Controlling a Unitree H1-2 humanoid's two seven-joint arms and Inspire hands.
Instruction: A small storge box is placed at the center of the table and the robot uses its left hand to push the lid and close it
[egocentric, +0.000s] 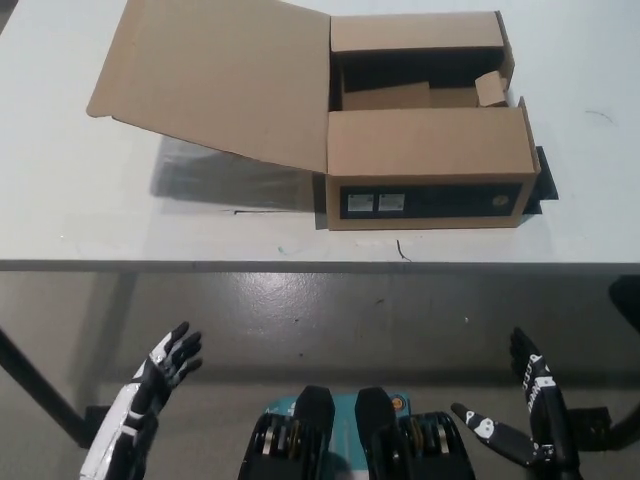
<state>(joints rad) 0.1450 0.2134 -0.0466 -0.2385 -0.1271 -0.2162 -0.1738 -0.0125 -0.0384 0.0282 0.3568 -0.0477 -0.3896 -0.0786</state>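
Head view: a white table fills the upper half of the picture, its near edge running straight across; below that edge lies a grey floor, with dark bars showing at the lower left and right. A few faint marks dot the tabletop close to the near edge.

The cardboard storage box stands on the table, somewhat right of the middle and close to the near edge. Its front wall carries a black panel with two small labels at the left end. Two short flaps, one at the near side and one at the far side, are folded partly over the opening, leaving a dark gap between them in which the inside of the box shows. The large lid is hinged on the box's left side and lies wide open, spread out to the left and raised off the tabletop, casting a shadow beneath it.

The white left hand hangs below the table's near edge at the lower left, fingers spread and holding nothing, well apart from the lid. The black right hand rests at the lower right, likewise below the near edge, fingers spread and empty.
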